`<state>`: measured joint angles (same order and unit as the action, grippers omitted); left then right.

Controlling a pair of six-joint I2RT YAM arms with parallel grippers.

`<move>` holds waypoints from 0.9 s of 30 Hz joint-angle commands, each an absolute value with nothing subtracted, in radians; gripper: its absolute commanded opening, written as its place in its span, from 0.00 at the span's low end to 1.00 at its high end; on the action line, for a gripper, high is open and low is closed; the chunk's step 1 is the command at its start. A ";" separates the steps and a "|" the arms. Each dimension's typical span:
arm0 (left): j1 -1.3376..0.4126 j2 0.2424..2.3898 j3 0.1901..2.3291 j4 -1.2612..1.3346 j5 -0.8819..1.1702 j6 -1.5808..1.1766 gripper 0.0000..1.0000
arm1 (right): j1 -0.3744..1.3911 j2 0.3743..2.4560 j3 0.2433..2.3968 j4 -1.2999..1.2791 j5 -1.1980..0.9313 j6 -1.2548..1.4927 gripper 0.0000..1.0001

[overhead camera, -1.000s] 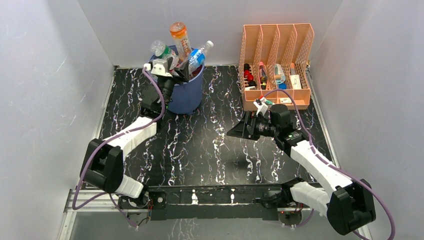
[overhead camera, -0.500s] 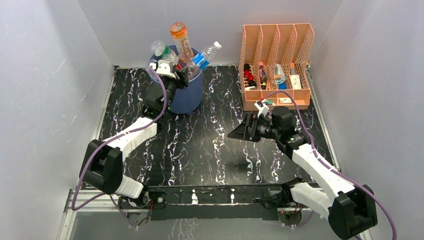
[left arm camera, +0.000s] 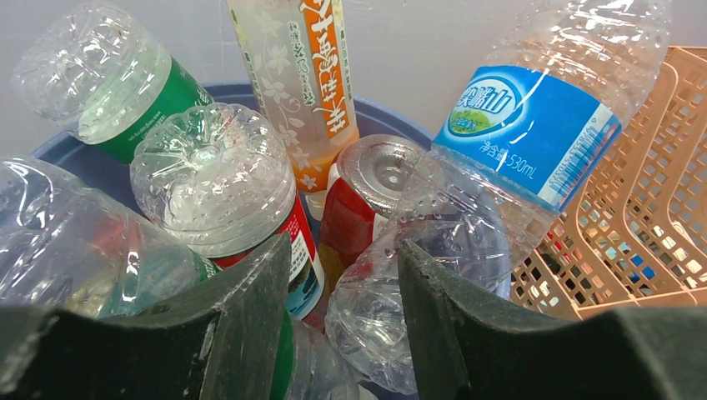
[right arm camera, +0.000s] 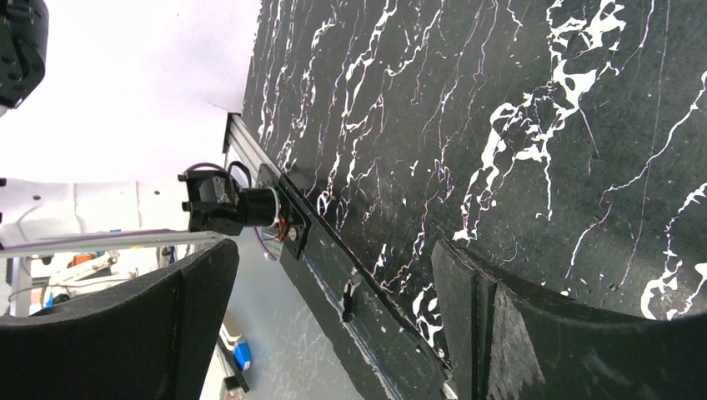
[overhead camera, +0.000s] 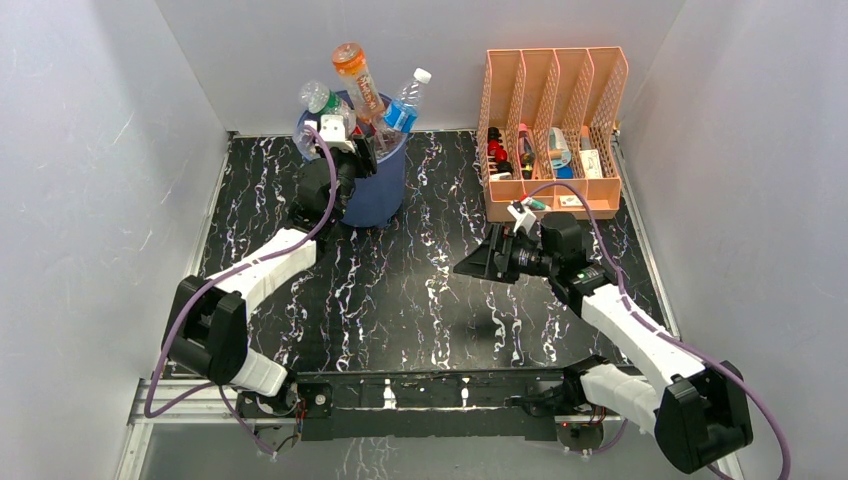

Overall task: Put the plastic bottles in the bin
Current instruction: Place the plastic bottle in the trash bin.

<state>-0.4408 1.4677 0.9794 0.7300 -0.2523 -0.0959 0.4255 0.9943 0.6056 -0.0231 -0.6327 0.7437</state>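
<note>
The blue bin (overhead camera: 375, 200) stands at the back left, stuffed with plastic bottles. An orange bottle (overhead camera: 358, 75), a blue-labelled one (overhead camera: 405, 105) and a green-labelled one (overhead camera: 318, 98) stick out of it. My left gripper (overhead camera: 362, 150) hovers at the bin's near rim. In the left wrist view its jaws (left arm camera: 343, 246) stand partly open. A clear bottle's base (left arm camera: 417, 275) lies just beyond them, beside a red-labelled bottle (left arm camera: 225, 183). Neither is pinched. My right gripper (overhead camera: 470, 262) hangs wide open above the table's middle with nothing between its fingers (right arm camera: 333, 250).
A peach slotted file organizer (overhead camera: 555, 130) with small bottles and tubes stands at the back right, close to the bin's right side (left arm camera: 642, 217). White walls close in the black marbled table (overhead camera: 420, 300). The arms' base rail runs along the near edge (right arm camera: 333, 275).
My left gripper shifted slightly at the bin's rim and narrowed its jaws. The blue-labelled bottle tipped from leaning right to more upright. The right arm barely moved.
</note>
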 commanded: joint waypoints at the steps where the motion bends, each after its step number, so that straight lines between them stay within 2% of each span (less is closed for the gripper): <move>1: -0.442 1.499 0.960 0.576 -0.274 -0.110 0.49 | 0.419 1.051 0.702 0.044 -0.620 0.756 0.98; 5: -0.442 1.466 0.964 0.570 -0.278 -0.107 0.52 | 0.416 1.148 0.835 0.080 -0.610 0.759 0.98; 9: -0.442 1.451 0.997 0.536 -0.266 -0.098 0.52 | 0.389 1.242 1.000 0.136 -0.575 0.753 0.97; 15: -0.442 1.454 1.006 0.519 -0.264 -0.094 0.52 | 0.318 1.411 1.227 0.371 -0.477 0.778 0.79; 24: -0.442 1.460 1.034 0.497 -0.246 -0.109 0.51 | 0.260 1.773 1.476 0.849 -0.513 0.996 0.79; 27: -0.442 1.459 1.035 0.491 -0.242 -0.112 0.51 | 0.253 1.902 1.589 0.938 -0.530 1.068 0.79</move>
